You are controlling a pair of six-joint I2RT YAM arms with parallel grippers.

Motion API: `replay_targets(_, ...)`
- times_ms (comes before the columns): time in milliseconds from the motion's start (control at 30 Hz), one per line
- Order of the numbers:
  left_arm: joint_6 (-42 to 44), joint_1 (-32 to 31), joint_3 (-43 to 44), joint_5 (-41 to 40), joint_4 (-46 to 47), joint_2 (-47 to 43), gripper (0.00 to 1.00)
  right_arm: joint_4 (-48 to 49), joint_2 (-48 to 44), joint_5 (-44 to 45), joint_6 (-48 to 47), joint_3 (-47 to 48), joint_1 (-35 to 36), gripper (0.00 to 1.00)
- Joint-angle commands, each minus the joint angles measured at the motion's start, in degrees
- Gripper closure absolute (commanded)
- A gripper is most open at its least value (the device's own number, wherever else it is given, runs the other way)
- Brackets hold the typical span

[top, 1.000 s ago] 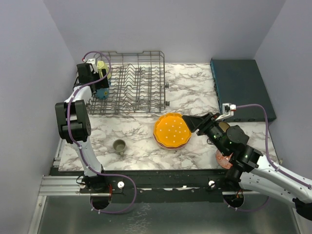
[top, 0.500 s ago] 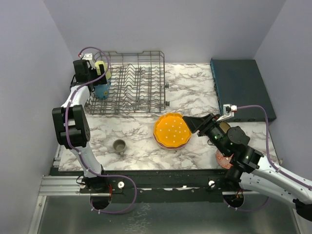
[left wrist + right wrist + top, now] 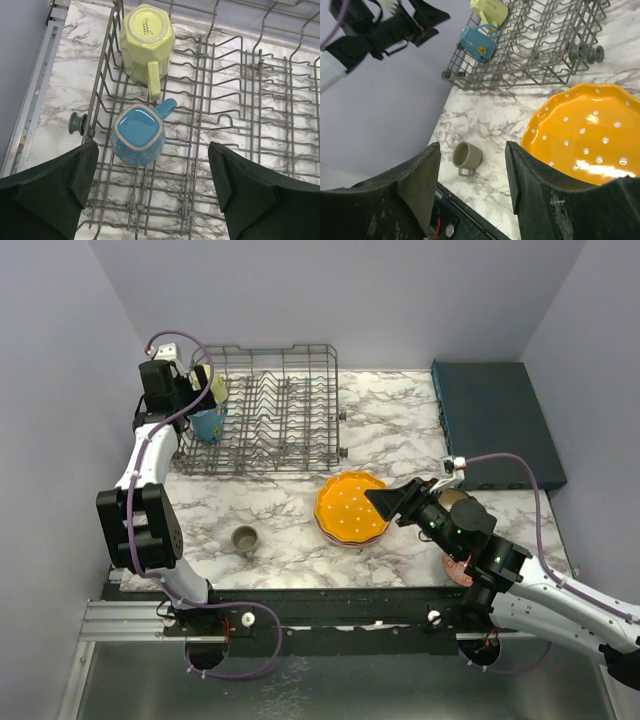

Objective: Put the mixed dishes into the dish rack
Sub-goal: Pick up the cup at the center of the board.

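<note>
The left tool (image 3: pixel 151 150) is wide open and holds nothing. It hangs over the left end of the big grey wire dish rack (image 3: pixel 240 100). Under it, a small blue mug (image 3: pixel 138 132) and a pale yellow mug (image 3: pixel 146 35) sit close together in the rack. The right tool (image 3: pixel 473 147) is partly open and empty too, by the edge of the orange dotted plate (image 3: pixel 585 135) on the marble surface (image 3: pixel 400 420). A little grey-olive mug (image 3: pixel 466 156) sits nearby, outside the rack.

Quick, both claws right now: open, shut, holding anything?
Left claw: open, empty, over the dish rack.
Right claw: open, empty, near the orange dotted plate.
</note>
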Motion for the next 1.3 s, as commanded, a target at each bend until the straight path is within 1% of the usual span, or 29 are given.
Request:
replay_targets(0, -5.7, -0.1, -0.9, 2.5, -4.6, -5.9, 0.01, -3.5, 2.5, -3.5, -1.6, 2.3, 0.1, 0.40)
replay_targets(167, -12.3, -0.2, 1.5, 7.3, -9.6, -8.4, 0.01, -3.8, 6.3, -7.1, -5.3, 5.0, 0.2, 0.40)
replay_targets(267, -13.0, -0.9, 4.0, 9.4, -14.5, -9.2, 0.01, -6.2, 10.2, -8.2, -6.8, 8.3, 0.1, 0.38)
replay_targets(333, -12.7, -2.5, 3.7, 7.6, -15.8, -11.0, 0.01, -7.0, 13.6, -9.6, -8.1, 10.4, 0.1, 0.37)
replay_targets(500, -11.5, -8.5, 0.4, 0.8, -16.1, -18.1, 0.01, -7.6, 22.1, -17.2, -10.1, 15.9, 0.1, 0.37)
replay_targets(567, -11.8, -11.5, -0.2, -2.9, -16.9, -20.4, 0.01, -7.7, 25.6, -18.6, -10.3, 17.8, 0.1, 0.37)
replay_targets(633, -12.4, -13.0, -1.0, -3.1, -17.6, -22.7, 0.01, -8.0, 29.4, -21.7, -10.6, 19.7, 0.1, 0.37)
replay_targets(833, -15.7, -13.4, -4.3, -1.6, -20.9, -27.5, 0.01, -9.0, 38.0, -24.9, -11.3, 25.1, 0.2, 0.38)
replay_targets(933, -18.3, -13.4, -6.2, -2.6, -21.2, -29.6, 0.01, -9.8, 41.9, -25.3, -11.6, 27.6, 0.4, 0.38)
replay_targets(1067, -24.4, -13.4, -8.3, -8.5, -21.0, -33.1, 0.01, -10.4, 45.8, -25.3, -12.2, 30.4, 1.2, 0.38)
replay_targets(1100, -25.2, -13.4, -9.3, -8.8, -20.7, -34.4, 0.01, -10.7, 46.7, -25.1, -12.4, 31.2, 1.5, 0.38)
replay_targets(1133, -25.6, -13.4, -10.5, -8.7, -19.6, -35.7, 0.01, -11.0, 47.6, -24.8, -12.6, 32.0, 1.9, 0.38)
replay_targets(1233, -22.3, -13.4, -13.6, -4.6, -17.4, -38.8, 0.01, -12.3, 50.4, -23.1, -13.5, 34.2, 3.2, 0.38)
replay_targets(1267, -22.5, -13.4, -14.2, -5.0, -17.5, -39.4, 0.01, -12.7, 51.3, -22.5, -13.9, 35.1, 3.9, 0.38)
